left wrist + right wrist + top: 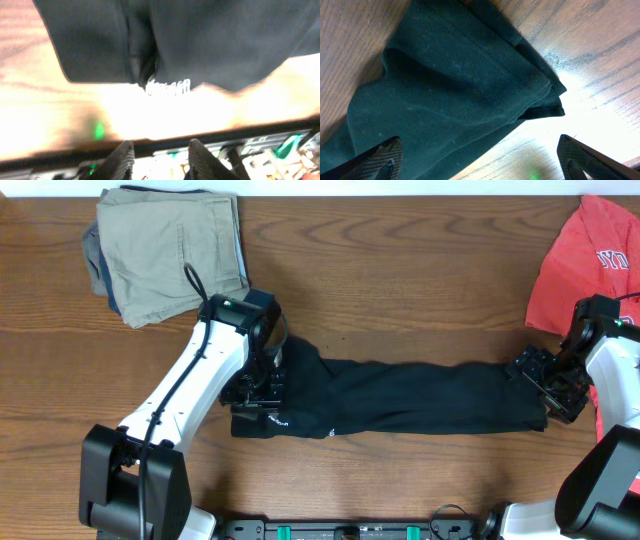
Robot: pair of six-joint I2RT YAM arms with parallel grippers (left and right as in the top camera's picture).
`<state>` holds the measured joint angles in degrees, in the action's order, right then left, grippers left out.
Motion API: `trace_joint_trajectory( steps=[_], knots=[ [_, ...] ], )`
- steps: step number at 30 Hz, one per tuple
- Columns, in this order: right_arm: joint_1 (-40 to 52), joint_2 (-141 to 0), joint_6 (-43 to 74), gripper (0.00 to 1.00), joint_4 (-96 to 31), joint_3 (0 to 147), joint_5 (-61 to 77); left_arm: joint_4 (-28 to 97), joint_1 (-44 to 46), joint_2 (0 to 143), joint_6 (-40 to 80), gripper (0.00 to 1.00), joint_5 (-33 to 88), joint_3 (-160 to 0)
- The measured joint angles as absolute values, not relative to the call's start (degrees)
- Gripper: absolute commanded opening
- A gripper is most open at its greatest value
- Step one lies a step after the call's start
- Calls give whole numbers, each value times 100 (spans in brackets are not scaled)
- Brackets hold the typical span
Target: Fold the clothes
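Black garment (400, 395): stretched in one long dark band across the middle of the table (400, 290), left to right, flat on the wood. Wider and bunched at the left end, narrower toward the right.
White logo (168, 87): small, right on the near edge of the black cloth at its left end. Bright but blurred in the left wrist view, too soft to read.
Left claw (258, 388): over the left end of the black band. Well above the cloth, not touching it.
Left fingers (119, 159): apart, a clear gap between them and nothing in it. Black cloth lying ahead of the tips, with bare wood between.
Right claw (547, 385): at the right end of the band, just beside the cloth's edge.
Right fingers (377, 159): spread wide, one at each lower corner of the wrist view. Folded corner of the black cloth lying ahead of them, not pinched.
Red tee (590, 260): far right corner of the table, a scrap of white lettering showing. Lower part hidden behind the right arm, apart from the black garment.
Khaki garment (170, 250): folded, far left corner, well apart from the black band.
Blue-grey piece (95, 265): peeking out beneath the khaki one along its left side.
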<state>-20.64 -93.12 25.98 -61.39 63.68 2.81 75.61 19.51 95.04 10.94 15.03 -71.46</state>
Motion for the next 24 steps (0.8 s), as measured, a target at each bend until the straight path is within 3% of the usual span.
trace_joint_trajectory(
  steps=[4,6,7,8,10,12,15,24],
  knots=[
    [-2060,-9312,2408,96,-6125,6368,392,7561,1951,9504,1098,41,1361,-7144],
    [-2034,-9312,2265,88,-6095,6368,495,7491,1951,9504,1162,36,1326,-7144],
    [-2008,-9312,2189,76,-6069,6368,548,7430,1951,9504,1229,34,1313,-7144],
    [-1964,-9312,2165,57,-6045,6368,587,7354,1951,9504,1278,31,1315,-7144],
    [-1885,-9312,2071,31,-6007,6368,657,7183,1968,9504,1382,11,1337,-7144],
    [-1817,-9312,2040,16,-5953,6366,705,6943,2021,9504,1413,6,1363,-7142],
    [-1693,-9312,1994,1,-5854,6366,722,6532,2263,9504,1439,6,1363,-7135],
    [-1363,-9312,2040,1,-5583,6077,797,5725,3059,9520,1806,6,1435,-7048]
  ],
)
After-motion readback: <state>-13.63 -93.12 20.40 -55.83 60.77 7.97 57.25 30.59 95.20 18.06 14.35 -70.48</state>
